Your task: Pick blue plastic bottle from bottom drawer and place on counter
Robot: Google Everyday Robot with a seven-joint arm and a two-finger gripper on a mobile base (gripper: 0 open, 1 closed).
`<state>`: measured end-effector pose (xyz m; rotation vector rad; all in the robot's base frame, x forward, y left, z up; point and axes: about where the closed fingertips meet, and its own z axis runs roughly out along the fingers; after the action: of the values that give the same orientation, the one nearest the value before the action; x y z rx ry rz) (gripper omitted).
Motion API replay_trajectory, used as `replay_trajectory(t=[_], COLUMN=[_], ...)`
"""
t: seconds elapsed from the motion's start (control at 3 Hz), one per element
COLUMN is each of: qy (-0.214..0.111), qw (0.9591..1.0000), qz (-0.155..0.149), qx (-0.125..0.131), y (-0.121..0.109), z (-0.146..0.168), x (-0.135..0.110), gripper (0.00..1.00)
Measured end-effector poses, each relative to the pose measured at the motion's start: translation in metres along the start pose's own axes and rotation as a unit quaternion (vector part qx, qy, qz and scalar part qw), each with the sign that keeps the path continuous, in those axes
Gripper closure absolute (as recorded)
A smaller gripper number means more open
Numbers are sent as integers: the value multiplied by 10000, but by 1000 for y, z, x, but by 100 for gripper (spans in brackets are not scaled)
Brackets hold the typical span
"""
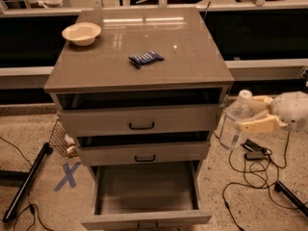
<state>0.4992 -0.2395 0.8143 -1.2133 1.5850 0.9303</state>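
The blue plastic bottle [236,120], clear with a white cap, is upright in the air to the right of the cabinet, level with the top two drawers. My gripper [251,113] reaches in from the right and is shut on it, one beige finger [257,124] across its front. The bottom drawer [147,196] is pulled wide open and shows a bare floor. The counter [144,40] is the glossy grey-brown top of the cabinet, above and left of the bottle.
A cream bowl [81,33] stands at the counter's back left. A small dark blue packet [145,58] lies near its middle. The two upper drawers stand slightly open. Cables [250,170] lie on the floor to the right; a black bar [26,182] and a blue X [67,175] to the left.
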Motion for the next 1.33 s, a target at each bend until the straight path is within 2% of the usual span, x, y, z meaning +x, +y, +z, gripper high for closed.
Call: replay_trajectory(t=[0.33,1.0,1.33], qy=[-13,-353,-461], qw=[9996,9984,9980], qz=[283,424,419], qx=[-47,-101,88], y=[-14,-56,-83], z=[-6,-6,-5], x=[-38,-117,-145], gripper=[100,100,100])
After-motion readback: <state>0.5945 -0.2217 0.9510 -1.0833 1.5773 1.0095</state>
